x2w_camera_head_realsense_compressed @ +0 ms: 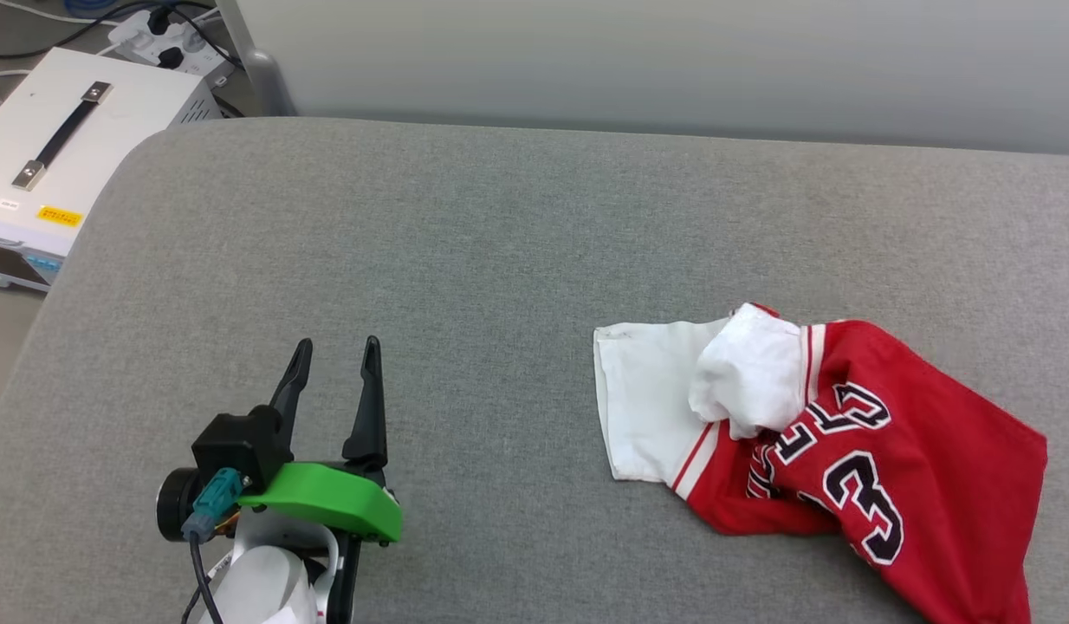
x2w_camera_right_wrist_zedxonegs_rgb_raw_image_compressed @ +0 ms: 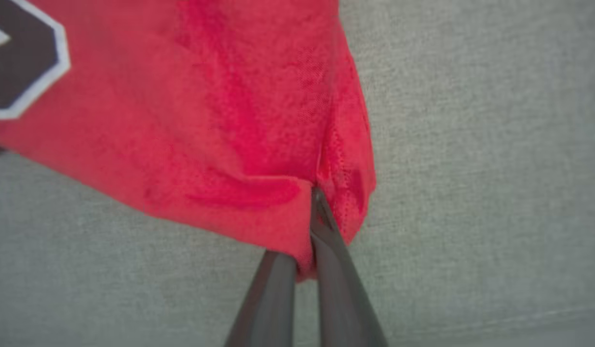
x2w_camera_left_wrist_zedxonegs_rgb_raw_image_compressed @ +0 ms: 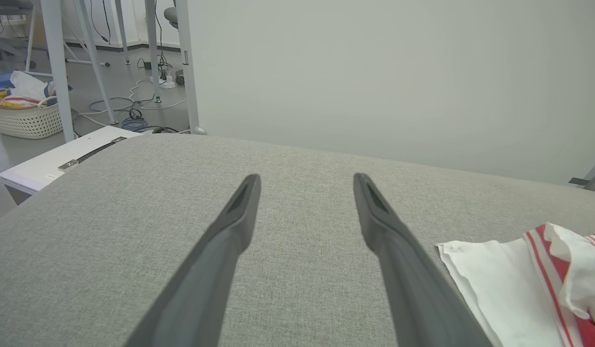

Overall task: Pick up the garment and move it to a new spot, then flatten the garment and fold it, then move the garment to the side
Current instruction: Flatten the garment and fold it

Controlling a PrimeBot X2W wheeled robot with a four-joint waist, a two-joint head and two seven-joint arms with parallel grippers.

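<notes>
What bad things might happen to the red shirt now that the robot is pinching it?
1. The right jaws pinch a small corner of the red jersey, so it may slip out when pulled.
2. The jersey lies crumpled, one white sleeve bunched on top; dragging it by one corner may twist it more.
3. The left jaws stand open over the grey fabric surface, apart from the cloth, so they cannot steady it yet.

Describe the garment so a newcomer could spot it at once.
On the wide grey cushion, toward its right side in the head view, lies a crumpled garment. It is red with white sleeves, striped trim and black, white-edged lettering, its red edge pinched by the right tool.
</notes>
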